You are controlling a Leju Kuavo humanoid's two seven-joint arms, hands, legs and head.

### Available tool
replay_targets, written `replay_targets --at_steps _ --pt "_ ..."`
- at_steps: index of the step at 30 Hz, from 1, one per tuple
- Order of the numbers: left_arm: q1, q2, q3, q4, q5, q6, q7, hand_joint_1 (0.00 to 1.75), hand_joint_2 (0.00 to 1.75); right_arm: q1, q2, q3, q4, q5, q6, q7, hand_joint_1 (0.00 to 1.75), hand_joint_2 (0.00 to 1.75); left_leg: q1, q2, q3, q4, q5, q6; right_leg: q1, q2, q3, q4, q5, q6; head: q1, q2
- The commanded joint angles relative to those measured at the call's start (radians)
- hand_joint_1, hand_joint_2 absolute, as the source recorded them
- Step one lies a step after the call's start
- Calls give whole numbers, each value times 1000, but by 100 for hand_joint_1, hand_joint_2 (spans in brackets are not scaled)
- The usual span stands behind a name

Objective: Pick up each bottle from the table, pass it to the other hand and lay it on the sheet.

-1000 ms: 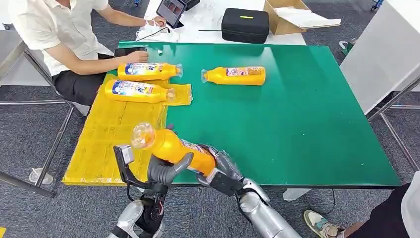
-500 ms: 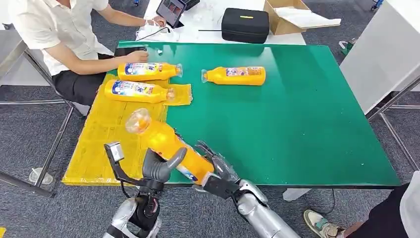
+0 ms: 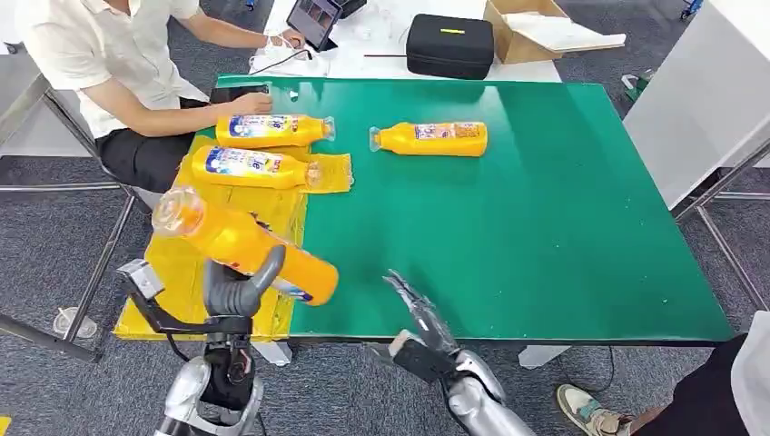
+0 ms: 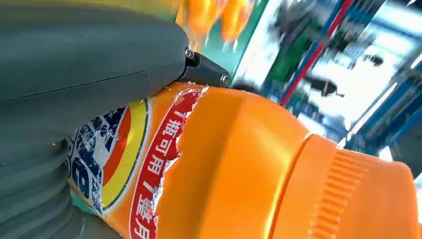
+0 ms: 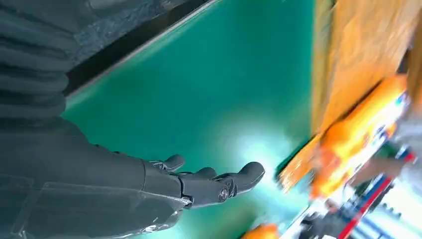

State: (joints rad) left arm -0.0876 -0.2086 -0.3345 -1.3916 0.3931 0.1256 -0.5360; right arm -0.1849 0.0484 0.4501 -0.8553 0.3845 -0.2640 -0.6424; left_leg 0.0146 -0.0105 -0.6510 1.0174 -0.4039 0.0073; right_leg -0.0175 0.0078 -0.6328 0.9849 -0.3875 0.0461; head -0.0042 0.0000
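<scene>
My left hand [image 3: 238, 289] grips an orange bottle [image 3: 243, 245] around its middle, held tilted above the near part of the yellow sheet [image 3: 186, 272], cap end toward the far left. The left wrist view shows that bottle [image 4: 239, 164] up close under my thumb [image 4: 89, 55]. My right hand [image 3: 419, 313] is open at the table's near edge, fingers spread and empty; the right wrist view shows its fingers [image 5: 214, 181] over green tabletop. Two orange bottles [image 3: 259, 167] [image 3: 272, 130] lie at the sheet's far end. Another bottle [image 3: 431, 138] lies on the green table [image 3: 545, 227].
A seated person [image 3: 109, 64] is at the table's far left corner, one hand beside the farthest bottle. A black case [image 3: 449, 45], a cardboard box [image 3: 536, 32] and a tablet [image 3: 315, 20] sit on a white table behind. A white table edge [image 3: 708, 100] stands at right.
The right hand has let go of the bottle and opened, dropping back. The left hand has carried the bottle leftward, over the yellow sheet.
</scene>
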Motion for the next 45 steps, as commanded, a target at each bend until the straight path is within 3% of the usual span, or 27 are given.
replay_targets --at_steps 1,6,7,15,16,17,18,19,27,28,30,45 --pt "-135 172 -5 264 -701 323 93 175 175 102 -37 -257 -167 49 -85 -55 0 0 -1 -2 7 -3 0 0 0 -4 7 -1 -2 -3 0 0" --pt "-274 227 15 522 -1125 380 249 175 175 104 -23 -265 -356 56 -281 -56 0 0 0 1 5 -1 0 -1 0 -1 4 0 -1 -2 0 0" --pt "-299 236 12 564 -1165 363 267 175 175 103 -22 -258 -376 42 -281 -56 0 175 0 1 3 -1 1 -1 0 0 2 0 0 -2 0 0" --pt "-431 233 -50 794 -1311 215 313 175 175 96 -33 -200 -414 16 -245 -56 0 175 1 0 8 0 0 -1 2 -3 8 1 -2 -4 0 0" --pt "-461 222 -68 854 -1329 168 314 175 175 86 -36 -177 -403 11 -246 -56 0 175 0 1 4 0 2 -1 1 -1 3 0 0 -2 0 0" --pt "-465 219 -70 865 -1330 158 314 168 175 80 -35 -175 -394 7 -242 -56 0 175 1 1 5 0 1 -1 1 -1 4 1 0 -2 0 0" --pt "-475 215 -80 890 -1339 134 314 145 175 75 -36 -169 -388 0 -241 -56 0 175 0 1 3 0 2 -1 1 -1 3 0 0 -2 0 0" --pt "-486 212 -84 913 -1340 111 314 136 175 72 -40 -161 -384 -14 -244 -56 0 175 1 2 6 0 0 -1 1 -1 5 1 -1 -3 0 0" --pt "-486 212 -84 913 -1340 111 314 136 175 72 -40 -161 -384 -14 -244 -56 0 175 0 2 3 0 2 -1 0 1 2 1 1 -2 0 0" --pt "-488 212 -86 924 -1340 97 313 47 175 70 -44 -158 -384 -22 -243 -56 0 175 0 3 5 0 1 -1 1 1 4 1 0 -2 0 0" --pt "-498 212 -92 944 -1336 48 298 3 175 64 -47 -152 -377 -34 -238 -56 0 175 1 4 8 0 0 -1 2 1 7 1 -1 -3 0 0" --pt "-484 244 -58 859 -1178 -183 76 0 175 48 -63 -108 -353 -113 -217 -56 0 175 1 3 7 0 1 -1 1 1 6 0 0 -2 0 0"
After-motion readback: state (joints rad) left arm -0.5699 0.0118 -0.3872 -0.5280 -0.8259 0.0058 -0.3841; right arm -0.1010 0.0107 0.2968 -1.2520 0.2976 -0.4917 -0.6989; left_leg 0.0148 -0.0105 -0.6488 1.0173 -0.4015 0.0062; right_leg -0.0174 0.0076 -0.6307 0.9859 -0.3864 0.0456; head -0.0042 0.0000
